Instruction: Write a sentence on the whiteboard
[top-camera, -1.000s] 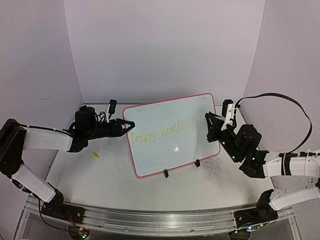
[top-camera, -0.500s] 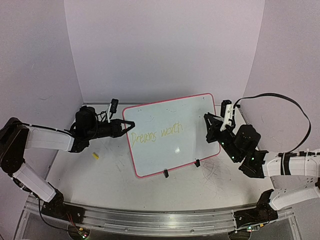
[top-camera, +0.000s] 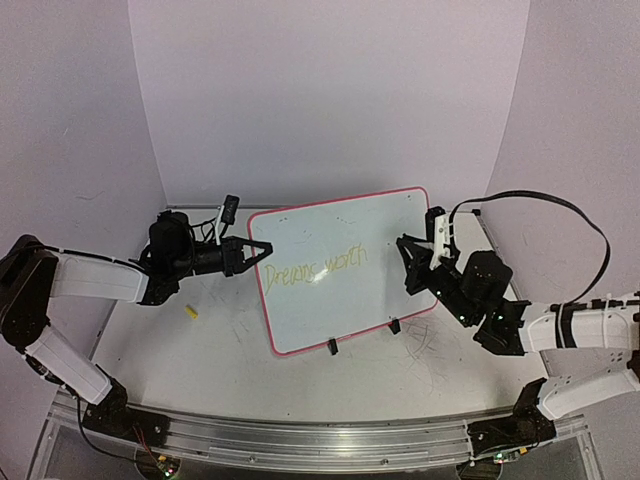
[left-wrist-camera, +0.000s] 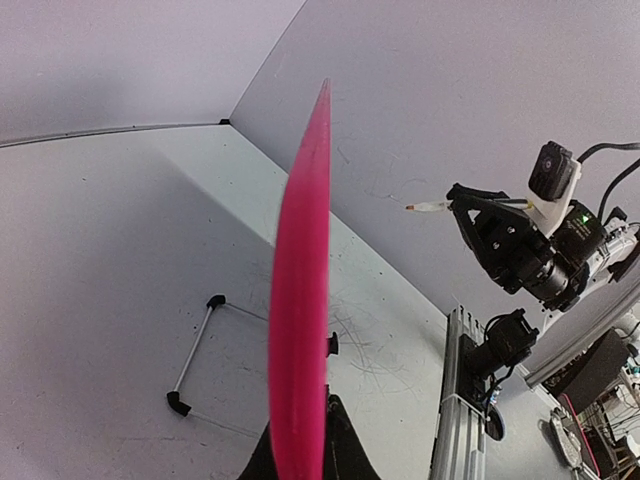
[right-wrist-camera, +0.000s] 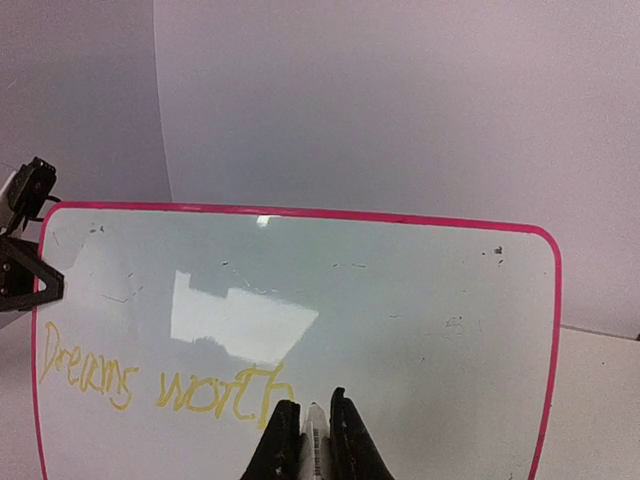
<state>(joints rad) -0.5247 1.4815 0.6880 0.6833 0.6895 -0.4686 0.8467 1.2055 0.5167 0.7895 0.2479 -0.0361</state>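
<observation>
Right gripper (right-wrist-camera: 315, 415) is clamped on a slim white marker (right-wrist-camera: 316, 432). The marker tip sits just past the last letter of the thin yellow handwritten sentence (right-wrist-camera: 160, 385), "Dreams worth", on the left half of the glossy white whiteboard with a pink-red rim (top-camera: 350, 225); I cannot tell whether the tip touches. Left gripper (top-camera: 252, 254) pinches the whiteboard's left edge, and the board stands tilted on small black stand legs (top-camera: 331, 347). Left of the whiteboard a small yellow piece (top-camera: 191, 311) lies on the scuffed white tabletop (top-camera: 230, 370), with faint grey scribbles (top-camera: 440, 350) right of the board; nothing stands between marker and writing.
</observation>
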